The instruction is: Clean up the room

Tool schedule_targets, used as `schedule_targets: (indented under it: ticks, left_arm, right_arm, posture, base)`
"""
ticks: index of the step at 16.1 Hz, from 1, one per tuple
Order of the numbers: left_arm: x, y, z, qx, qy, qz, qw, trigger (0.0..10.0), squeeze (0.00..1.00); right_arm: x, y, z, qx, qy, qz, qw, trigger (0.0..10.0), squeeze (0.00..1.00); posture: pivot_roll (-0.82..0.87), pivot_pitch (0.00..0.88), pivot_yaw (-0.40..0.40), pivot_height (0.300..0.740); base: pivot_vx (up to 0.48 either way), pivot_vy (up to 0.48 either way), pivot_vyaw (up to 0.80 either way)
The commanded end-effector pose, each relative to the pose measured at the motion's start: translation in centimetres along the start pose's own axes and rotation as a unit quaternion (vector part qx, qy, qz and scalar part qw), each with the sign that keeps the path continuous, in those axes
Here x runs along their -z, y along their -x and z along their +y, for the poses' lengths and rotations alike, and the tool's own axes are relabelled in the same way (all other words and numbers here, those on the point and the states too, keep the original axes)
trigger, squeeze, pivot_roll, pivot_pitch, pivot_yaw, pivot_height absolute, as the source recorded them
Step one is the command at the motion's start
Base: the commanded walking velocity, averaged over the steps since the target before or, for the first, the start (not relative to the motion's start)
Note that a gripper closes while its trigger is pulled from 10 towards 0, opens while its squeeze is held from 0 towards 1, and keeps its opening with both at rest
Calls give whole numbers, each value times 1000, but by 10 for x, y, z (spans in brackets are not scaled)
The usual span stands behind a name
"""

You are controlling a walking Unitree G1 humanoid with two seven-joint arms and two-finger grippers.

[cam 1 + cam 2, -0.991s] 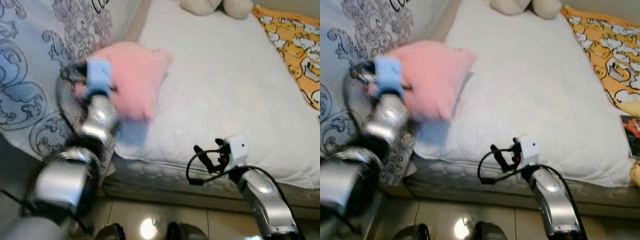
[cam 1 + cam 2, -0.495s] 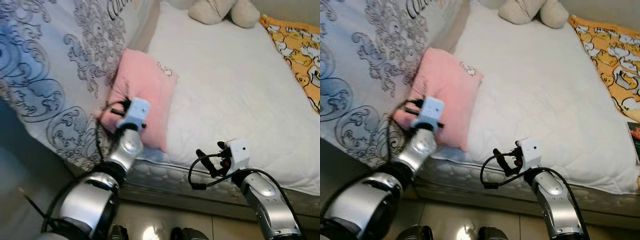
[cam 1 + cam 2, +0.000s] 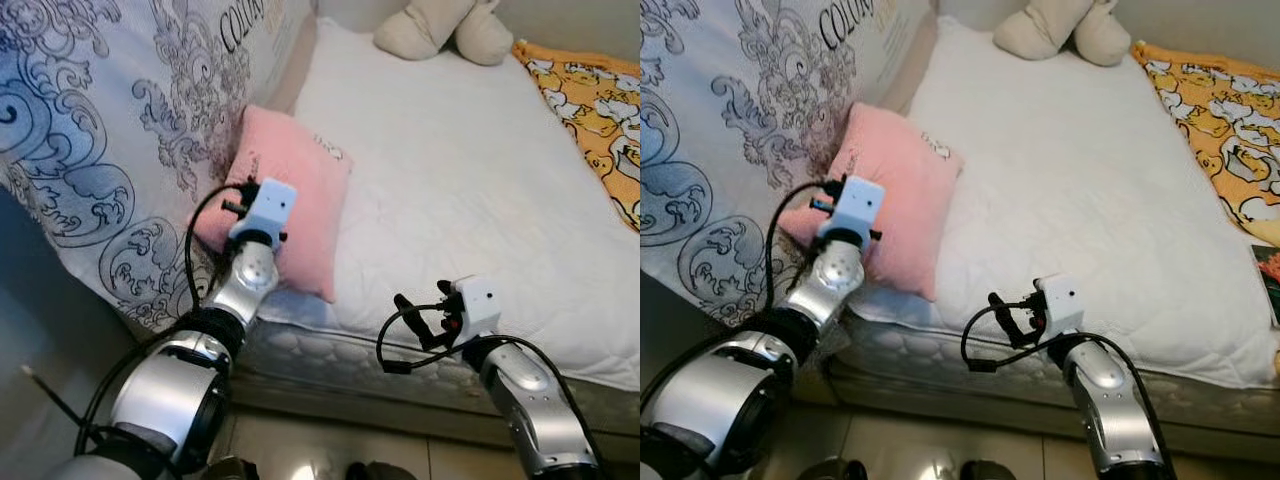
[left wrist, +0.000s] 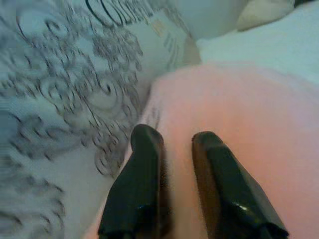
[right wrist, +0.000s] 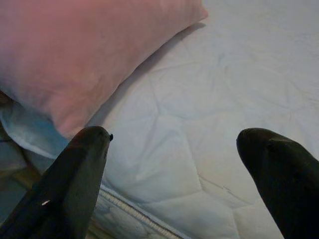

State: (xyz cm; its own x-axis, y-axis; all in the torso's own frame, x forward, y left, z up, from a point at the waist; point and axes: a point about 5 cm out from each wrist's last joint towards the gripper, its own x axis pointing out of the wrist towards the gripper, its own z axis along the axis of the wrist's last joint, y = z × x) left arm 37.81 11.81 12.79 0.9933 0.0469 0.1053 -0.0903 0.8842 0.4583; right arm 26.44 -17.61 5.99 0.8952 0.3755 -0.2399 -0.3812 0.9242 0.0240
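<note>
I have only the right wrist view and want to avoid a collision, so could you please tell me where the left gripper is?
Observer: The left gripper is on the pillow, at its edge beside the quilt.
Operator: Thank you. Is anything else on the bed?
Observer: A plush toy lies at the far end of the mattress.
Operator: And on the right side?
Observer: An orange blanket covers that edge.
</note>
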Motion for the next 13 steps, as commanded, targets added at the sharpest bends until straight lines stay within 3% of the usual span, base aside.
schedule_targets:
  ticks: [1, 4, 7, 9, 11, 12, 13]
  left_arm:
    - [-9, -5, 4, 3, 11, -16, 1000, 10000, 1000]
    - [-6, -3, 17, 14, 12, -32, 999, 10000, 1000]
    - [-6, 8, 24, 48, 44, -61, 996, 10000, 1000]
    - [-17, 32, 19, 100, 102, -105, 984, 10000, 1000]
    - [-10, 55, 20, 109, 151, -94, 978, 10000, 1000]
    - [-3, 62, 22, 97, 171, -77, 977, 10000, 1000]
    - [10, 67, 24, 87, 197, -38, 976, 10000, 1000]
  right_arm:
    - [-4, 0, -7, 16, -1, -11, 1000, 10000, 0]
    - [-9, -4, -5, 30, -6, -34, 999, 10000, 0]
    - [-19, -2, -3, 61, -7, -70, 996, 10000, 0]
    - [-26, 8, -5, 111, -8, -109, 988, 10000, 0]
    - [-36, 31, -10, 190, 21, -168, 967, 10000, 0]
    - [-37, 38, -12, 212, 28, -180, 960, 10000, 1000]
    - [-36, 41, -10, 212, 26, -183, 960, 10000, 1000]
  posture:
    - [-169, 0, -27, 740]
    - [-143, 0, -11, 740]
    - [-129, 0, 5, 740]
    - [-114, 0, 17, 740]
    - [-107, 0, 25, 740]
    - [-111, 0, 29, 740]
    - [-111, 0, 31, 740]
  base:
    - [0, 0, 0]
    - [0, 0, 0]
    - [0, 0, 0]
    - [0, 0, 0]
    - [0, 0, 0]
    - [0, 0, 0]
    - [0, 0, 0]
